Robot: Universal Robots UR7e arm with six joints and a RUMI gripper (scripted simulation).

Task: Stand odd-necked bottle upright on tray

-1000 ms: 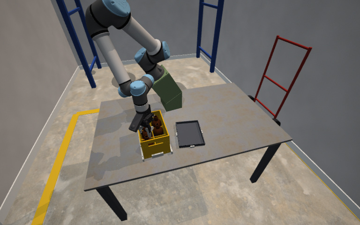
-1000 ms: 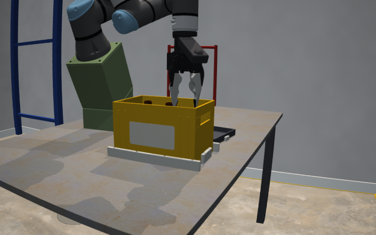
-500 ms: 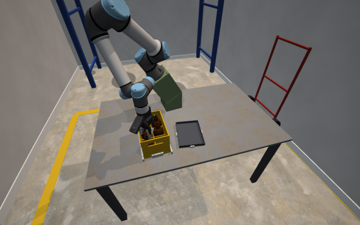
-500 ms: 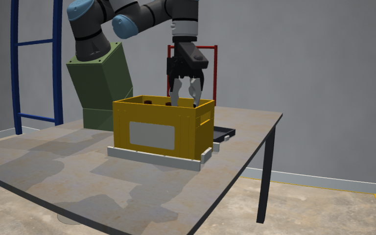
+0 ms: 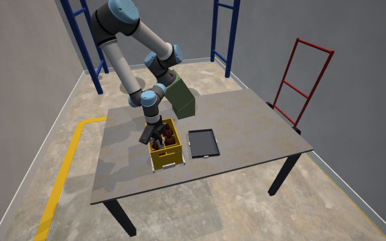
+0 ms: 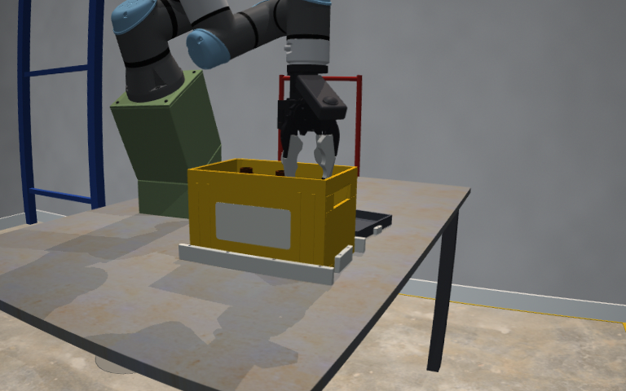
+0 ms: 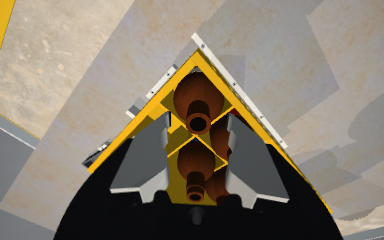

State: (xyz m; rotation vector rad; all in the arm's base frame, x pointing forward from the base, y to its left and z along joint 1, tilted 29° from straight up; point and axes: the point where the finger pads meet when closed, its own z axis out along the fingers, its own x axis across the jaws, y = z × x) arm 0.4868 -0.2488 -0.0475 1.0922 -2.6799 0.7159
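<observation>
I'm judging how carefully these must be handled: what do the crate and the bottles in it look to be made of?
The yellow rectangular crate: probably moulded plastic, given its even colour and thin dividers.

The brown round-shouldered bottles: perhaps amber glass, judging by their colour and shape; no clear see-through shows, so brown plastic remains possible.

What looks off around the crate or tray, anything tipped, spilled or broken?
Nothing stands out: the yellow crate sits level on the table, white strips along its base; the black tray lies flat beside it, and I see no spill or breakage.
</observation>
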